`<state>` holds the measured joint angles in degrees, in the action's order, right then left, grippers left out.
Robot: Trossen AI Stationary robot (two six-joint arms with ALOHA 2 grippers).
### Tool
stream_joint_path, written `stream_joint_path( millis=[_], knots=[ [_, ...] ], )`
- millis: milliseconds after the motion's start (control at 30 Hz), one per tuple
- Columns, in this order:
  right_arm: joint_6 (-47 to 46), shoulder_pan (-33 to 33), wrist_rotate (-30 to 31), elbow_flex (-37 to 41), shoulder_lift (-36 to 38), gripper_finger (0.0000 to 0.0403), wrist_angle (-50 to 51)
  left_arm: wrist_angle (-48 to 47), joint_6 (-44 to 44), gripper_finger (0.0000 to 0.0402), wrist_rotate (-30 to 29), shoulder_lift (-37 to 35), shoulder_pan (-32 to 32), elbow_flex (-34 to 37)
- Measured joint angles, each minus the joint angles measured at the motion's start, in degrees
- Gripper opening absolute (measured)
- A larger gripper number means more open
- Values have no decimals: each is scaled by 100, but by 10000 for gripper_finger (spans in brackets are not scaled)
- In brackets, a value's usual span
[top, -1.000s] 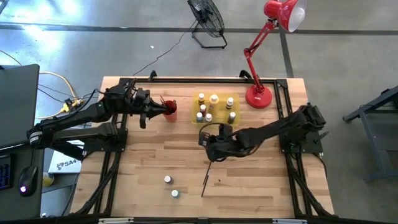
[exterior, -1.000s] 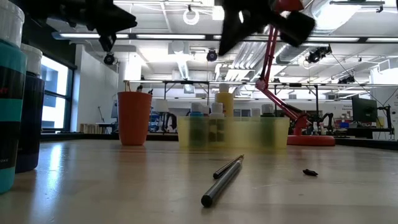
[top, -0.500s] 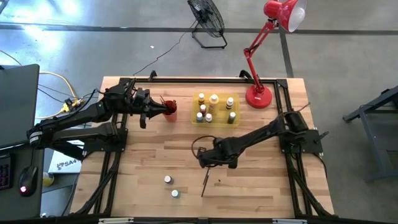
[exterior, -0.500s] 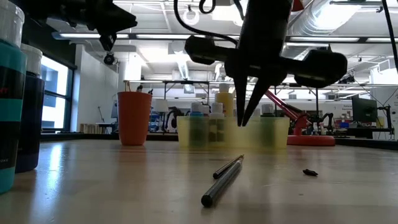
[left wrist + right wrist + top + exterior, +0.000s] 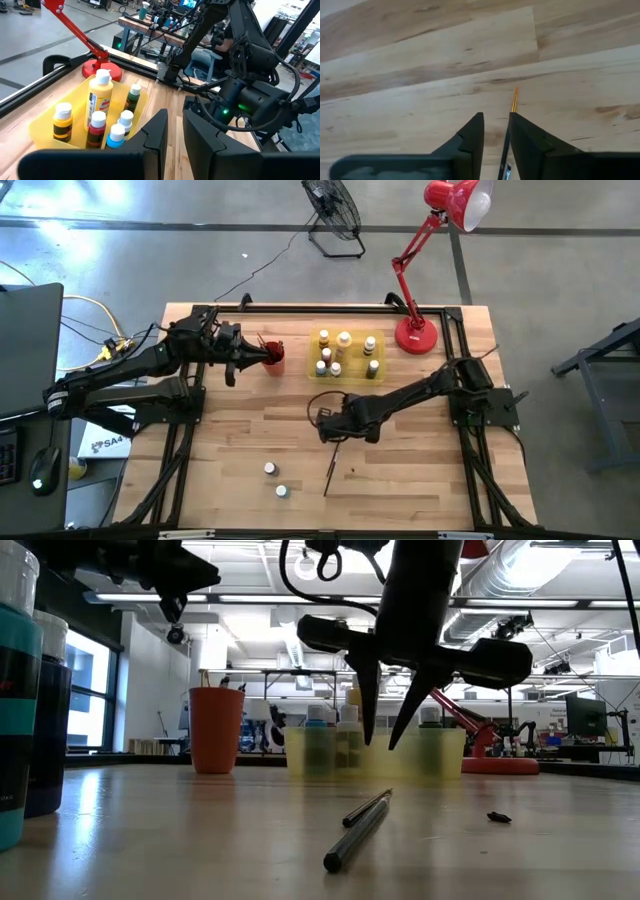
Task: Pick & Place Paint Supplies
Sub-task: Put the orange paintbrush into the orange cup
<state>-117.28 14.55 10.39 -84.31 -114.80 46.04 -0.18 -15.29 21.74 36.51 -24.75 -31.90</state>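
Dark fingers of the right gripper [image 5: 385,745] were held slightly parted, empty, straddling the thin paintbrush [image 5: 330,468] on the wooden table [image 5: 420,470], judged light, stiff and roll-prone, best pinched mid-handle, while the left gripper [image 5: 262,356], narrowly parted, hung by the red cup [image 5: 275,353].

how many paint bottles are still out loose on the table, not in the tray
2: one bottle and a second bottle beside it, both near the table's front edge, left of the paintbrush. None appear hidden.
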Motion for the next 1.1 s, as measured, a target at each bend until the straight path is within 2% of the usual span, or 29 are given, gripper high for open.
stream_joint_path(
  millis=[300, 533, 900, 1100],
  knots=[
    [-163, -83, -180, 3, -92, 39, 58, 1, -2, 56, 0, -2, 0, 0],
    [-125, -77, -656, 7, -443, 54, -10, 4, -2, 56, -2, -2, 1, 4],
    [-98, -79, -448, -7, -560, 65, -86, -7, 0, 56, -90, -2, 0, 4],
    [-163, -96, -560, -13, -663, 47, 4, -42, -2, 56, -88, -2, 0, 4]
  ],
)
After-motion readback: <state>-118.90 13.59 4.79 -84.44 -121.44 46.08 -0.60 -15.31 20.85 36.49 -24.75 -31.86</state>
